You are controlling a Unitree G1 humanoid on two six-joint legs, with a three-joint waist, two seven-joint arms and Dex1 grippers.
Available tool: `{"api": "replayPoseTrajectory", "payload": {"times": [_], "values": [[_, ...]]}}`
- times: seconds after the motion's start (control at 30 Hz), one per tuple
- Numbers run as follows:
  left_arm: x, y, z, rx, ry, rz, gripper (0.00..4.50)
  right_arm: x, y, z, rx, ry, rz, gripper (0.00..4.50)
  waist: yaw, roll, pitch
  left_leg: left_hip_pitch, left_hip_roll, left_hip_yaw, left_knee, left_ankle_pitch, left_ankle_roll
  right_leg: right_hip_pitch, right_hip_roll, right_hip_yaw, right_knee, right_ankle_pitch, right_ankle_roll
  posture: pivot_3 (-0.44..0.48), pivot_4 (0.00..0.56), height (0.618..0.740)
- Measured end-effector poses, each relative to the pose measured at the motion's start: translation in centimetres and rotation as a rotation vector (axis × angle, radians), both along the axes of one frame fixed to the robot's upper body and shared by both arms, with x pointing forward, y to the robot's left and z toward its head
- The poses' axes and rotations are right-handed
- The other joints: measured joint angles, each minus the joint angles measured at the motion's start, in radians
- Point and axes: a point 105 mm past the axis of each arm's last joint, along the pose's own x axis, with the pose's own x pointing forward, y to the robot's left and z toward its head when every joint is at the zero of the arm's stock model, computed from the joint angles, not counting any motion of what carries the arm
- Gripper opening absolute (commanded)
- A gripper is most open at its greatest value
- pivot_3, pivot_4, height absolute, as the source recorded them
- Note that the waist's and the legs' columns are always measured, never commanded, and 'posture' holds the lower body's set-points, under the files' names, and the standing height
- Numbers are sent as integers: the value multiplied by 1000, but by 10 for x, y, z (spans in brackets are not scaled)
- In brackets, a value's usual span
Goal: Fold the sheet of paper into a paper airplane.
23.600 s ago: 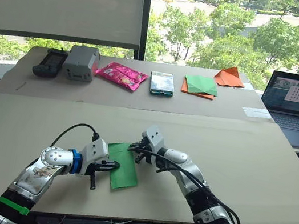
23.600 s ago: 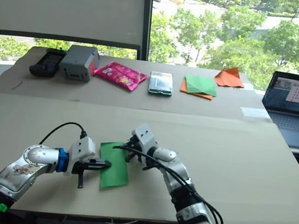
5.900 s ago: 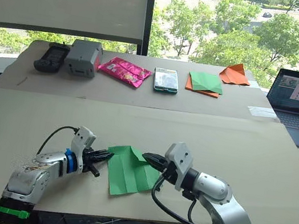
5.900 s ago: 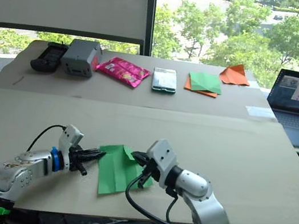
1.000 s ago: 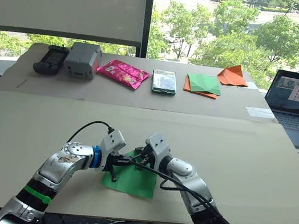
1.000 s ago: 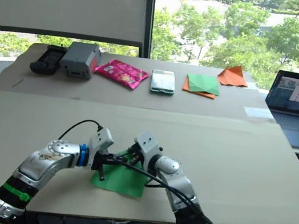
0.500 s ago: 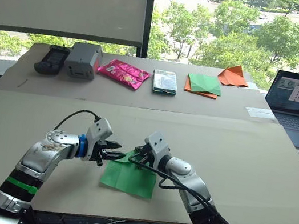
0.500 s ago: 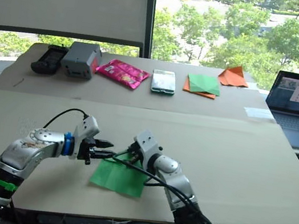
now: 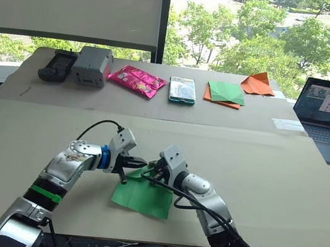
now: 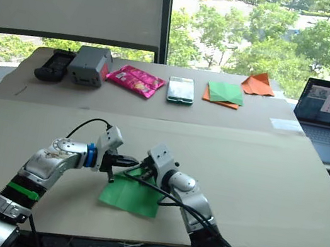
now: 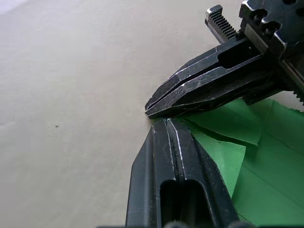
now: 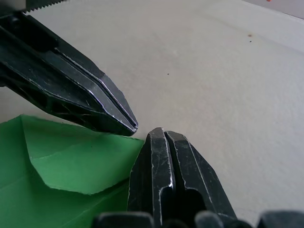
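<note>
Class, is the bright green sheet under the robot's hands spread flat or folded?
Folded: the sheet of paper has a corner flap turned down over itself.

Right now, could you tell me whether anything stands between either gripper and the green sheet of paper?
Nothing visible does. The left gripper and right gripper, both shut, meet tip to tip at the far corner of the sheet of paper, with only bare table around it.

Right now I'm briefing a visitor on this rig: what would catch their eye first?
The bright green sheet of paper near the table's front edge, with the left gripper and right gripper both shut, tips nearly meeting at its far corner. Beyond, along the back table, a pink snack packet and a folded orange paper.
</note>
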Motion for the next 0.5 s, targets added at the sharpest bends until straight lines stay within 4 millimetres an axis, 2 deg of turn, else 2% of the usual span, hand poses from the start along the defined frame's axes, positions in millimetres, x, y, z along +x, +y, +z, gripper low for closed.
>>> {"api": "replayPoseTrajectory", "payload": {"times": [0.5], "values": [[6, -6, -2, 45, -62, -26, 22, -1, -2, 0, -9, 3, -22, 0, 3, 0, 0, 0, 0, 0, 0, 0, 0, 0, 0, 0, 0, 0, 0, 0, 150, 732]]}}
